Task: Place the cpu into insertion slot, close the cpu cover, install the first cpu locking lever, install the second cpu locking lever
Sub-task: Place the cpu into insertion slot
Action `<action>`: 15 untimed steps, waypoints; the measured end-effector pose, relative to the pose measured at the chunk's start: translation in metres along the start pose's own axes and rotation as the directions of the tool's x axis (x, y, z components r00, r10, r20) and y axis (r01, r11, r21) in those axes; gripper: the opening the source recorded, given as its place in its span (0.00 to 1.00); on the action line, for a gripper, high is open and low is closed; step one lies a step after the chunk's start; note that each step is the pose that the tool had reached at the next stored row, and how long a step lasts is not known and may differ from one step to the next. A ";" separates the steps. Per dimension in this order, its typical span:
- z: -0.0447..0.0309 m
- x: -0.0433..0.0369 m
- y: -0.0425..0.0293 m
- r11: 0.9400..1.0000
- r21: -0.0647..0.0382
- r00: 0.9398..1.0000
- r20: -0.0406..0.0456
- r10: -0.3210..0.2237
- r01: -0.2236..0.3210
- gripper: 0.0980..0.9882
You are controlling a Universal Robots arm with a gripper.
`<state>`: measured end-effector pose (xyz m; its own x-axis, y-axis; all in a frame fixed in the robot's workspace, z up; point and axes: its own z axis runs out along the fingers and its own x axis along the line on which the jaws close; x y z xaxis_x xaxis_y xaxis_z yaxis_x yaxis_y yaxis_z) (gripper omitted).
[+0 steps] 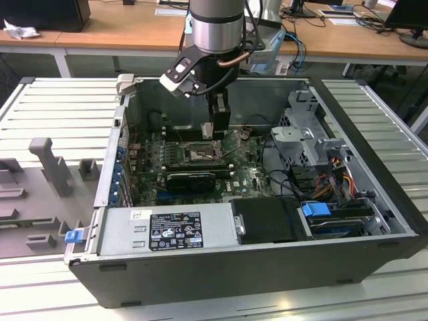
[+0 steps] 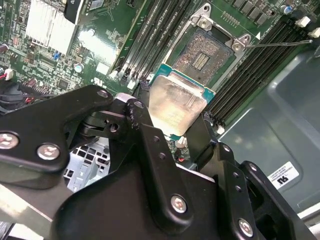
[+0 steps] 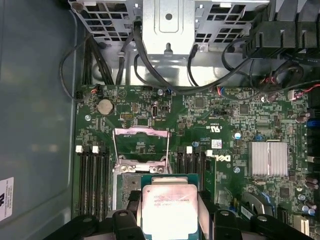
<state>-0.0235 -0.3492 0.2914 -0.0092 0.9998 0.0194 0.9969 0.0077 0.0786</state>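
So the gripper (image 2: 172, 117) is clamped on the cpu (image 2: 177, 100), one black finger (image 2: 142, 125) on each of two opposite edges, with the metal top facing the wrist cameras. The chip hangs in the air above the board, close to the insertion slot (image 2: 202, 52) but not seated in it.

Handling-wise I'd call it light and totally rigid, but not something to be rough with. The metal lid is smooth, so an edge pinch could slip if it gets knocked. The slot's contact field looks delicate too, and my guess is a tilted drop would do damage. The side edges are the right place to hold it, staying off the underside, and that's how it's gripped here.

Containers: the slot is open and empty, with the bare contact grid showing in the second wrist view. In the first wrist view the cpu cover (image 3: 141, 132) stands flipped up off the slot, on its far side. A thin wire lever (image 2: 280, 43) sticks out from the slot's corner, so nothing is latched.

The open computer case (image 1: 361, 127) holds the green motherboard (image 1: 247, 174) on its floor. A long black card (image 1: 190, 179) sits just near of the slot, and the power supply (image 1: 174, 231) runs along the near side. The drive cage (image 1: 307, 134) and its cables are on the exterior view's right.
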 end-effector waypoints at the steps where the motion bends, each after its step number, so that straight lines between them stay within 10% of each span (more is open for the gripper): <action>1: 0.0009 0.0000 -0.0001 1.000 0.000 1.000 0.000 0.000 0.000 0.49; 15: 0.0078 0.0001 -0.0009 1.000 0.001 1.000 -0.002 0.000 0.000 0.49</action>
<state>-0.0238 -0.3490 0.2836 -0.0090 0.9997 0.0219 0.9970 0.0072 0.0772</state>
